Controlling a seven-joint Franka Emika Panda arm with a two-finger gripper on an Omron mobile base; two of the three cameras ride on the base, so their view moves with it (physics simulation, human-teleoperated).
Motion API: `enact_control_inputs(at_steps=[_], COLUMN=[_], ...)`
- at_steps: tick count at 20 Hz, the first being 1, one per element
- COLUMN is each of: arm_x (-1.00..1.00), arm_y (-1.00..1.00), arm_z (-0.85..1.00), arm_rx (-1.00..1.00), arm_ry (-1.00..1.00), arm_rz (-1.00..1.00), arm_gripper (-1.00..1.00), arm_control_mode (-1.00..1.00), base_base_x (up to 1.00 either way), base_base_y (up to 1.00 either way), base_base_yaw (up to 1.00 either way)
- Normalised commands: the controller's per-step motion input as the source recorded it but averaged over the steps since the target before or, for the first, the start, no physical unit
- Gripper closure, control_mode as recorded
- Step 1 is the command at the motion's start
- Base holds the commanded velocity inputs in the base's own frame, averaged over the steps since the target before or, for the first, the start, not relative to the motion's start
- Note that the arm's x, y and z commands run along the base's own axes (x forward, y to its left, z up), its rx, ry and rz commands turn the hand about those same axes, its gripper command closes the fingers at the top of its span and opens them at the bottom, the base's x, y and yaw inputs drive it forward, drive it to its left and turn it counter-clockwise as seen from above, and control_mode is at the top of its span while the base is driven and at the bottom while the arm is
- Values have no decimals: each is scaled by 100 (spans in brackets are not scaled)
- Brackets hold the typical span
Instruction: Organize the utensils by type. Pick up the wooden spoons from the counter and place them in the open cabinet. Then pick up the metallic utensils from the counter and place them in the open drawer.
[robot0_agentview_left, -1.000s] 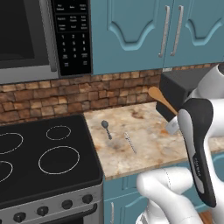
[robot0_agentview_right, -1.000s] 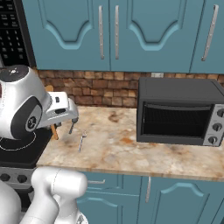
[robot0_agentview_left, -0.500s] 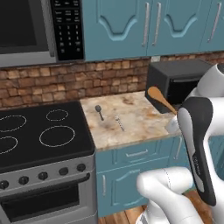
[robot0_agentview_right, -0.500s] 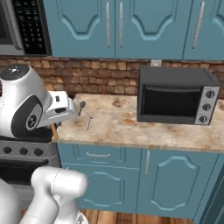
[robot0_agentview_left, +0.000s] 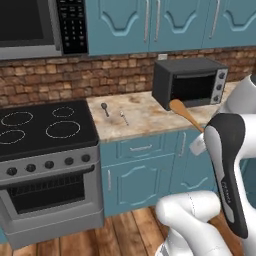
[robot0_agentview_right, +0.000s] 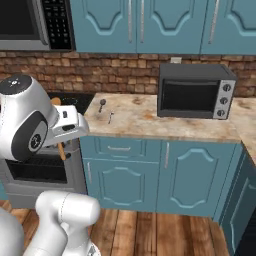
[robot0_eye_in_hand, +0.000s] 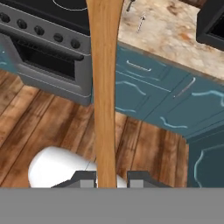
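My gripper (robot0_eye_in_hand: 111, 178) is shut on the handle of an orange-brown wooden spoon (robot0_eye_in_hand: 105, 87), which runs straight up between the fingertips. In the left base view this wooden spoon (robot0_agentview_left: 184, 112) sticks out past my forearm, bowl up and to the left. In the right base view the gripper (robot0_agentview_right: 64, 134) holds it in front of the stove. On the beige counter (robot0_agentview_left: 145, 117) lie a dark-grey spoon (robot0_agentview_left: 105, 108) and a thin silver utensil (robot0_agentview_left: 123, 118), well apart from the gripper. The open cabinet and the open drawer are out of view.
A black toaster oven (robot0_agentview_left: 190, 82) stands at the right of the counter. A black stove (robot0_agentview_left: 40, 125) sits to its left, under a microwave (robot0_agentview_left: 30, 25). Closed teal cabinets (robot0_agentview_right: 130, 175) lie below, with wooden floor (robot0_eye_in_hand: 52, 122) between me and them.
The whole scene has shrunk and shifted in both base views: the base has backed away from the counter. The wooden spoon stays in my shut gripper.
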Motion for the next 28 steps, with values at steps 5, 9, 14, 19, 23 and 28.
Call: enact_control_inputs(at_steps=[5,9,14,19,23,28], arm_x=[0,0,0,0,0,0], arm_y=[0,0,0,0,0,0], arm_z=[0,0,0,0,0,0], arm_rx=[0,0,0,0,0,0], arm_ry=[0,0,0,0,0,0], arm_rz=[0,0,0,0,0,0], arm_gripper=[100,100,100,100,100,100], arm_control_mode=[100,100,100,100,100,100], base_base_x=[-11,5,0,0,0,0], base_base_y=[41,89,100,96,86,86], base_base_yaw=[0,0,0,1,5,7])
